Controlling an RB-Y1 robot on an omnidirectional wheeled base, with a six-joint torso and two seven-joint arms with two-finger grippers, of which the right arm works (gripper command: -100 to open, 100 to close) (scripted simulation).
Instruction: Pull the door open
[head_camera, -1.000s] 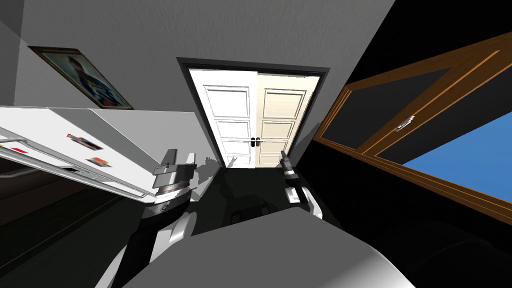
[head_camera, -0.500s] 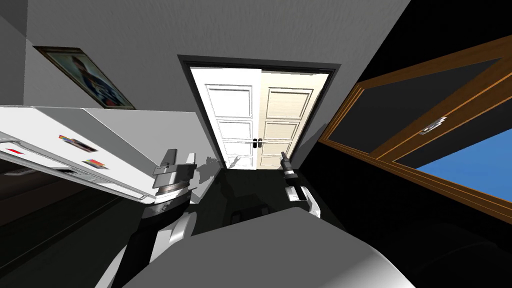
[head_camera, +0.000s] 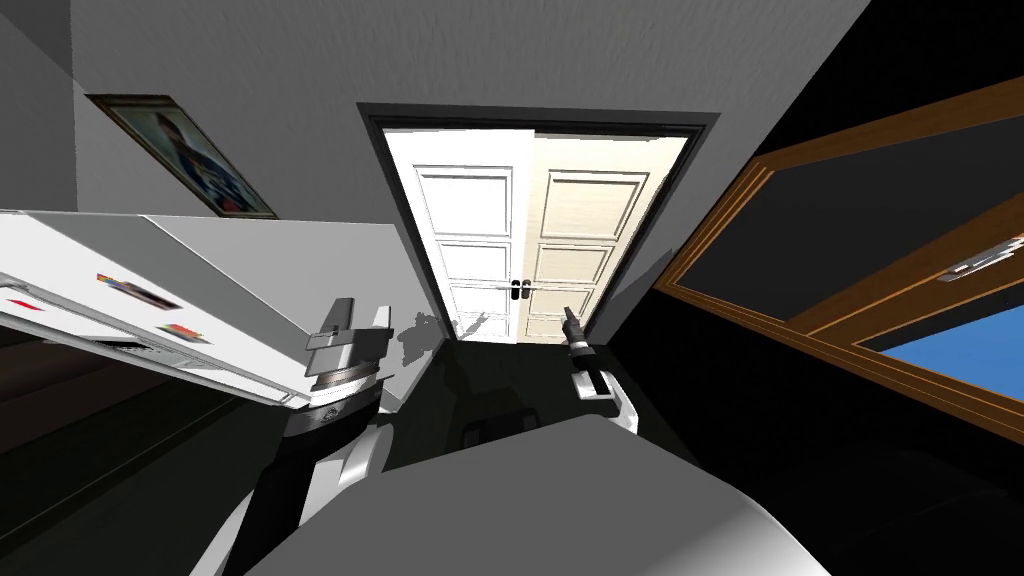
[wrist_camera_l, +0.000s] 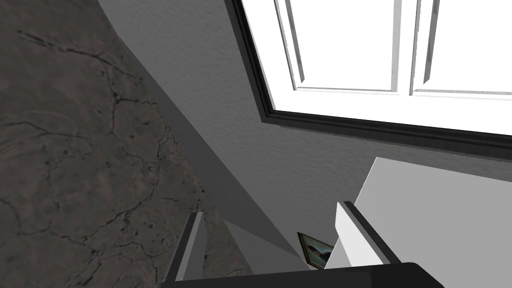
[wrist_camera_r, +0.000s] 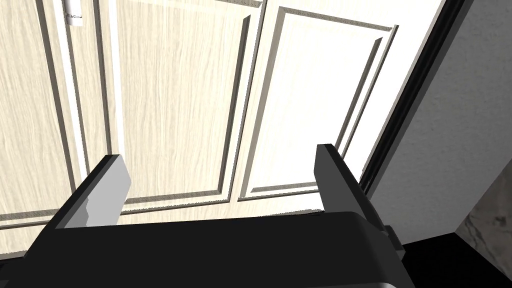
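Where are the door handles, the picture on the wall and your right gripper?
door handles (head_camera: 516, 291), head view, middle of the dark pair.
framed picture (head_camera: 185, 155), head view, its middle.
right gripper (wrist_camera_r: 218, 154), right wrist view, midway between open fingertips.

A pale wood grain is shown on the right door leaf (wrist_camera_r: 165, 100) (the left door leaf (head_camera: 470, 240) is drawn smooth, plain white). The grey wall (wrist_camera_l: 210, 90) is finely rough; the window frame (head_camera: 880, 290) is rendered as brown wood.
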